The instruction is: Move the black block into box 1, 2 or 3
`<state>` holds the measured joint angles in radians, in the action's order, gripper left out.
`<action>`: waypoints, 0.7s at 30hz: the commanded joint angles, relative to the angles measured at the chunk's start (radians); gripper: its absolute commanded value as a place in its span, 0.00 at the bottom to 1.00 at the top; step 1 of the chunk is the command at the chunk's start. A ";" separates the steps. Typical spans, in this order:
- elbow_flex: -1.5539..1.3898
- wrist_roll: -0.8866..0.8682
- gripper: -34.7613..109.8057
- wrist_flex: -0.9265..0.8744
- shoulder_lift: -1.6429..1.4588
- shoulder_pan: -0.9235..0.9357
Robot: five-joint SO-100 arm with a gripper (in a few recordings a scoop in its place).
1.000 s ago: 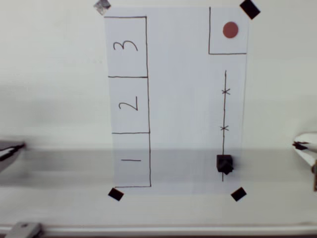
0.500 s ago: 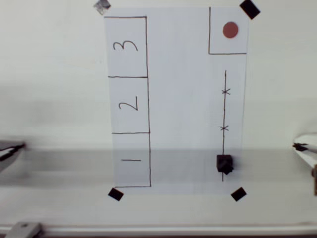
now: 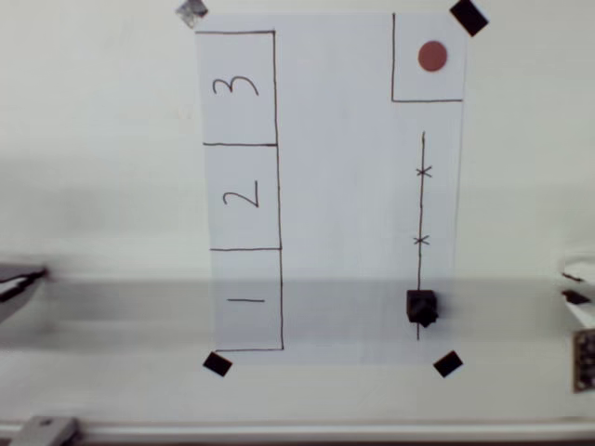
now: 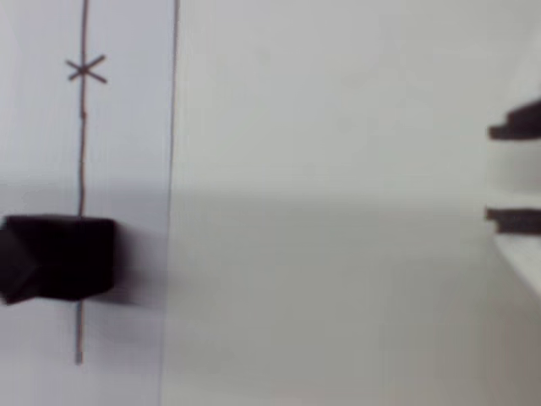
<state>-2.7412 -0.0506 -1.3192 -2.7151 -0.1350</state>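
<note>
**Black cube rests on the drawn line, gripper apart at the right edge**

In the overhead view the small matte black cube (image 3: pixel 421 307) sits on the white paper sheet (image 3: pixel 344 186), at the near end of a pen-drawn line (image 3: pixel 422 204) that carries two small crosses. It lies on the right half of the sheet, within a grey band of shadow crossing the pale tabletop (image 3: pixel 93 139). The wrist view shows the same cube (image 4: pixel 57 258) at the left edge, covering the line, with one cross farther up.

The pen-drawn rectangle marked with a handwritten 2 (image 3: pixel 242 196) lies on the left half of the sheet, between the rectangles marked 3 (image 3: pixel 236 87) and 1 (image 3: pixel 246 300). The cube is well apart from it, nearer to rectangle 1.

The gripper (image 3: pixel 575 286) shows at the right edge, off the paper and apart from the cube. In the wrist view its two dark fingertips (image 4: pixel 516 127) stand with a clear gap between them, holding nothing.

Flat black tape squares (image 3: pixel 447 363) pin the sheet's corners. A drawn square holding a red dot (image 3: pixel 432 57) occupies the far right corner.
</note>
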 commanded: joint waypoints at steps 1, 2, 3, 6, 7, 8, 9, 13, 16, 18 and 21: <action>0.239 -0.049 0.30 -0.009 0.137 -0.040; 0.290 -0.060 0.30 -0.009 0.192 -0.046; 0.327 -0.064 0.30 -0.009 0.232 -0.049; 0.439 -0.074 0.31 -0.009 0.368 -0.052; 0.474 -0.077 0.31 -0.008 0.411 -0.054; 0.506 -0.078 0.31 -0.008 0.454 -0.054; 0.545 -0.083 0.31 -0.005 0.503 -0.054; 0.678 -0.075 0.32 0.002 0.673 -0.049; 0.761 -0.069 0.34 0.026 0.796 -0.051; 0.816 -0.069 0.34 0.032 0.871 -0.055; 0.877 -0.061 0.35 0.032 0.953 -0.058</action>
<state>-1.9911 -0.1135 -1.2855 -1.8101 -0.1687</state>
